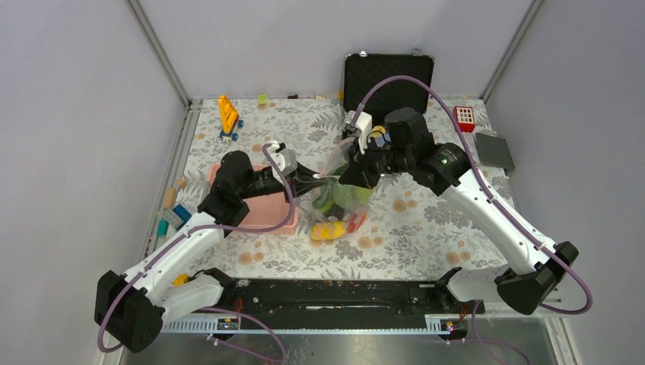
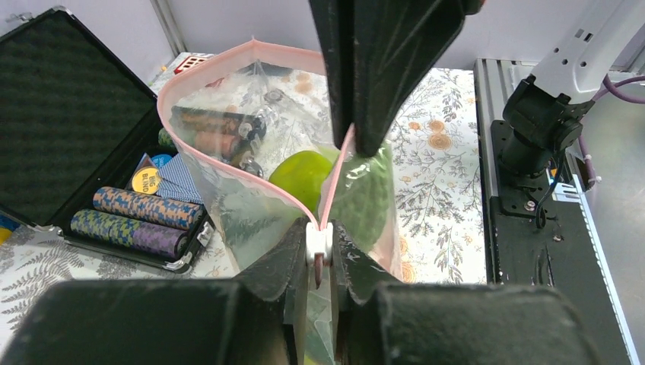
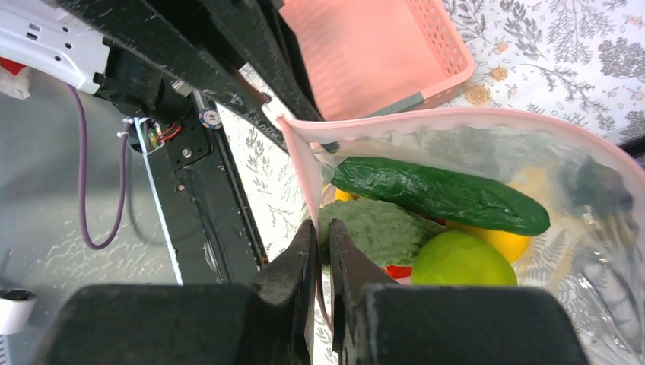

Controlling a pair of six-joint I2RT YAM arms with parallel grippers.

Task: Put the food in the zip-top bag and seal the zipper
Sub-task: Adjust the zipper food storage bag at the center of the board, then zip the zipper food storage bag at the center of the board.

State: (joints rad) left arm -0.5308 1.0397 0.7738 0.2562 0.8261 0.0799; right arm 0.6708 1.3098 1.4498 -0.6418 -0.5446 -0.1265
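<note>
The zip-top bag (image 1: 340,199) hangs between my two grippers above the table, its mouth open. The pink zipper (image 2: 228,163) curves round the mouth and also shows in the right wrist view (image 3: 456,114). Inside lie a long green cucumber (image 3: 441,196), a green leafy piece (image 3: 373,228), a green round fruit (image 3: 460,262), a yellow citrus (image 3: 503,242) and something red (image 3: 395,270). My left gripper (image 2: 319,251) (image 1: 318,179) is shut on the zipper's white slider (image 2: 319,239) at one end. My right gripper (image 3: 320,243) (image 1: 351,169) is shut on the bag's pink edge at the other side.
A pink latticed basket (image 1: 262,211) (image 3: 373,53) sits left of the bag. An open black case (image 1: 388,76) with poker chips (image 2: 144,209) stands at the back. A yellow toy (image 1: 228,114), a red block (image 1: 464,118), a grey plate (image 1: 494,150) and small blocks (image 1: 171,217) lie near the edges.
</note>
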